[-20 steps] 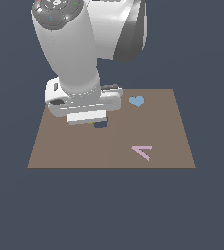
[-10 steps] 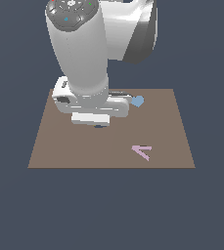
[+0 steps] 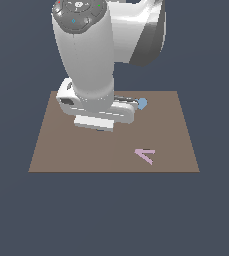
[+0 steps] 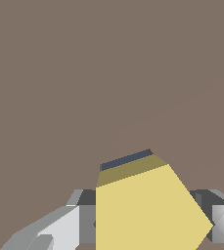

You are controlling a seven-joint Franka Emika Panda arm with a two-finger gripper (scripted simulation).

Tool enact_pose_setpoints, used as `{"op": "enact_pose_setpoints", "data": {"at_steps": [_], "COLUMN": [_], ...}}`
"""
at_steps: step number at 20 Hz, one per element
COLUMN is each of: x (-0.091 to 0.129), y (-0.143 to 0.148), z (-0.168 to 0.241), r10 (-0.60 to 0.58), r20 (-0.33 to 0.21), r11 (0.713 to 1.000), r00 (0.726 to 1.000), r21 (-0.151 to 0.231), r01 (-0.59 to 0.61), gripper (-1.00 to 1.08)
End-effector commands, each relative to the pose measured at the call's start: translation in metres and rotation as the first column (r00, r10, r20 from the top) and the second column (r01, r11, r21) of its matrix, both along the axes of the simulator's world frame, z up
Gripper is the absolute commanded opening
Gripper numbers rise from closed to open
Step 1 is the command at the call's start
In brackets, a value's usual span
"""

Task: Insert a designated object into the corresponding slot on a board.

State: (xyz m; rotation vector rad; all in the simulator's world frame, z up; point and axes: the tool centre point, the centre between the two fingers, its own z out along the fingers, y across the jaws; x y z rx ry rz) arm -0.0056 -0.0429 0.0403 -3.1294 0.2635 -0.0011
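In the wrist view the yellow pentagon-like block (image 4: 147, 210) fills the space between my grey fingers (image 4: 79, 222), and my gripper (image 4: 150, 222) is shut on it. Just beyond the block's far edge a thin dark strip of the slot (image 4: 125, 160) shows in the brown board (image 4: 59, 73); the block covers the remainder of it. In the exterior view the arm's white hand (image 3: 98, 107) hangs low over the board (image 3: 61, 155), left of its middle. It hides the block, nearly all of the slot and the fingers there.
A blue heart (image 3: 142, 103) peeks out from behind the hand toward the exterior view's right. A pale pink letter-like shape (image 3: 145, 155) lies flat on the board nearer the front right.
The arm has shifted toward the exterior view's right, and the hand now covers part of the blue heart. The dark spot seen under the hand a second ago is almost hidden.
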Motion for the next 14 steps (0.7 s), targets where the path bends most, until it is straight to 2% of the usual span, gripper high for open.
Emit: {"op": "enact_pose_setpoints", "data": {"at_steps": [1, 11, 12, 14], "x": [0.0, 0.001, 0.001, 0.001], "y": [0.0, 0.0, 0.0, 0.0], "z": [0.0, -0.01, -0.01, -0.01], "r10": [-0.005, -0.003, -0.003, -0.003], "r20": [0.0, 0.0, 0.0, 0.0], "r11": [1.0, 1.0, 1.0, 1.0], "r00": [1.0, 1.0, 1.0, 1.0], "r21": [0.0, 0.0, 0.0, 0.0], "r01": [0.005, 0.003, 0.003, 0.003], "gripper": [-1.0, -1.0, 1.0, 1.0]}}
